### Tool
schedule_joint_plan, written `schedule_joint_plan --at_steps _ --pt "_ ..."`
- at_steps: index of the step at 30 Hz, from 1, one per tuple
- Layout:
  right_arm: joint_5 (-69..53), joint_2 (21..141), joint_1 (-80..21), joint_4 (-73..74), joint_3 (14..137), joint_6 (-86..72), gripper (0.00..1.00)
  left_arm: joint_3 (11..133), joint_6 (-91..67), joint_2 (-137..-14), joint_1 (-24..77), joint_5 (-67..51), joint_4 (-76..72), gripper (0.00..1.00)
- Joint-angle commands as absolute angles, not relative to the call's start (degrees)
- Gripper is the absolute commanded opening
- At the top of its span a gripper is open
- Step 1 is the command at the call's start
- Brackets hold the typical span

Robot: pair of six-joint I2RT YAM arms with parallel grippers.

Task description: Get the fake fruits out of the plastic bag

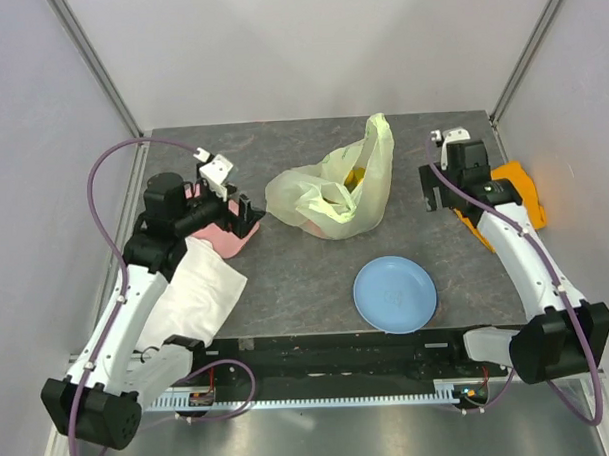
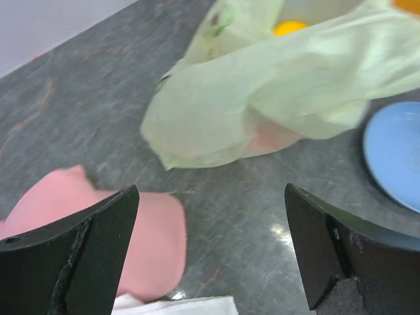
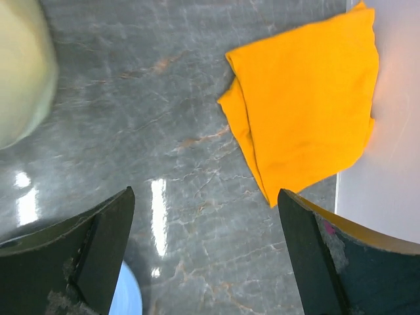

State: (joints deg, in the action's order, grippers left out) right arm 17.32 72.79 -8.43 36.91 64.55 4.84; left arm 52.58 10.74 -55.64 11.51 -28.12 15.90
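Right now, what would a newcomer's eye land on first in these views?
The crumpled pale yellow-green plastic bag sits in the middle of the table, a yellow fake fruit showing through its mouth. A round light-blue plate lies just nearer the arms, and a bright orange cloth lies at the right edge. The left gripper and right gripper are open and empty, either side of the bag.

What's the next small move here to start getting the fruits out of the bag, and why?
Probably ease the open left gripper forward to the near edge of the thin, pale yellow-green plastic bag and pinch it. That gripper faces the bag, holds nothing, and a yellow toy fruit shows inside.
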Motion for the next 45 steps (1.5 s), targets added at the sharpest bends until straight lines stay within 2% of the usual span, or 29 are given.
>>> schedule_joint_plan --at_steps 1,2,6,10,17,21,29,35,38,43,44,45 --pt "10.66 68.64 -8.70 42.53 78.96 7.20 0.98 63.52 16.52 -56.77 18.00 -32.17 23.10 0.99" --pt "3.59 68.56 -8.70 44.54 81.36 8.25 0.98 67.81 18.09 -57.56 20.19 -32.86 24.77 0.99" --pt "-11.23 68.46 -8.88 44.56 89.63 9.67 0.98 76.62 21.08 -63.00 25.83 -31.65 30.57 0.99" --pt "-11.60 74.86 -9.84 44.47 99.82 3.62 0.98 84.80 27.24 -71.78 30.75 -26.29 39.19 0.99" --pt "-12.65 81.20 -10.72 39.64 103.26 0.01 0.98 90.78 34.35 -79.61 34.97 -22.94 39.55 0.99" --pt "-14.24 84.28 -11.86 39.55 105.47 -2.46 0.98 93.77 35.86 -83.31 35.86 -22.32 39.37 0.95" --pt "-16.08 84.20 -13.80 37.88 101.95 -5.71 0.98 95.36 35.51 -81.66 38.84 -32.87 40.69 0.92" --pt "-15.21 85.52 -14.76 37.62 102.48 -5.98 0.98 91.41 43.32 -80.42 44.82 -27.08 41.13 0.92" --pt "-13.19 86.22 -14.94 37.44 102.13 -6.24 0.98 90.18 46.40 -81.73 46.49 -25.14 41.13 0.86" --pt "-8.09 86.75 -14.94 37.70 100.11 -7.47 0.97 87.10 51.94 -83.40 48.25 -20.40 41.48 0.70" --pt "-8.09 86.84 -14.85 37.71 99.85 -7.64 0.97 86.75 52.55 -83.84 48.34 -19.52 41.66 0.65" --pt "-8.17 86.92 -14.85 37.62 99.41 -7.82 0.95 86.14 53.86 -84.28 48.34 -17.60 41.57 0.51"
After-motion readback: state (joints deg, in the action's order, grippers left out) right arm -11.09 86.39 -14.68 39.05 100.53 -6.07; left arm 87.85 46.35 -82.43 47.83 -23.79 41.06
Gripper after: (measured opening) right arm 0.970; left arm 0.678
